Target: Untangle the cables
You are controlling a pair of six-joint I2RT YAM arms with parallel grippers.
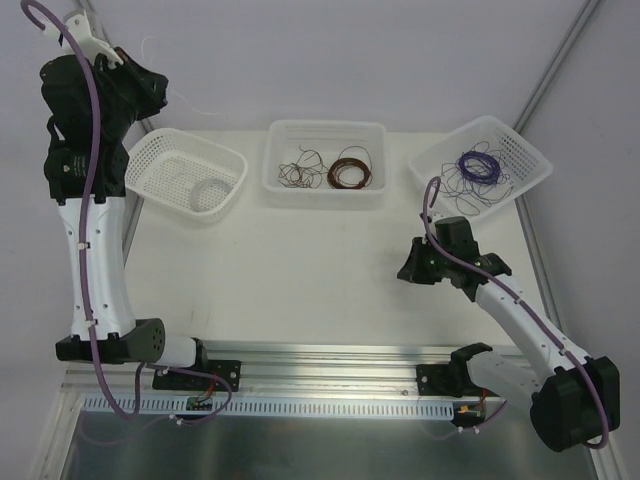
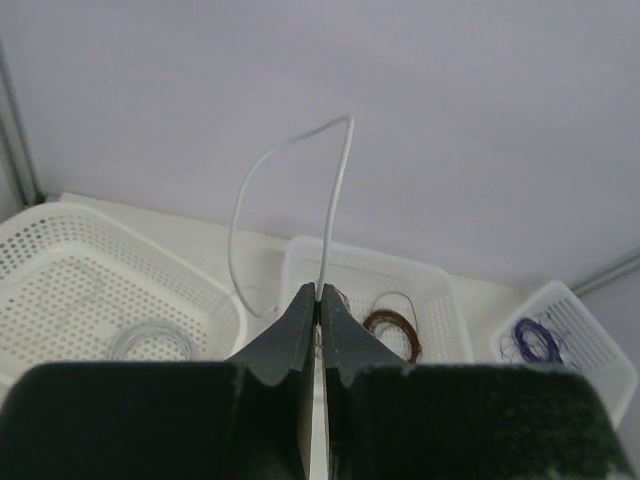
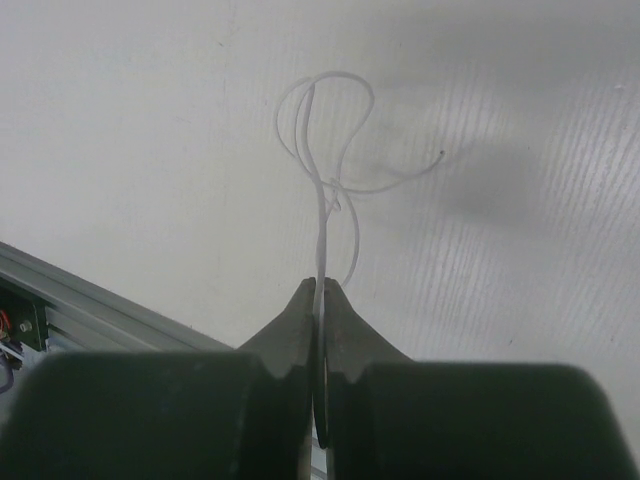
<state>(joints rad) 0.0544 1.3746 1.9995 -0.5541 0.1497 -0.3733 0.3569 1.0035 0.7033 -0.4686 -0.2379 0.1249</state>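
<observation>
Both pinch wire, we see: the left gripper [image 2: 318, 294] clamps a white cable [image 2: 336, 200] arcing above its tips; the right gripper [image 3: 322, 287] clamps a looped white cable [image 3: 319, 205] just ahead.

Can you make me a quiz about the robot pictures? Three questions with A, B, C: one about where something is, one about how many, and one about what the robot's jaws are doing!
1. Where is the purple wire coil?
A) in the left basket
B) in the middle basket
C) in the right basket

2. How many white baskets stand on the table?
A) two
B) three
C) five

3. What are the jaws of the left gripper doing?
A) wide open and empty
B) shut on a thin white wire
C) shut on a basket rim

Answers:
1 C: the purple loops lie in the basket on the right side of the top view.
2 B: there is the left basket, the middle basket and the right basket.
3 B: the left wrist view shows the jaws pressed together, with the wire rising from between them.
</observation>
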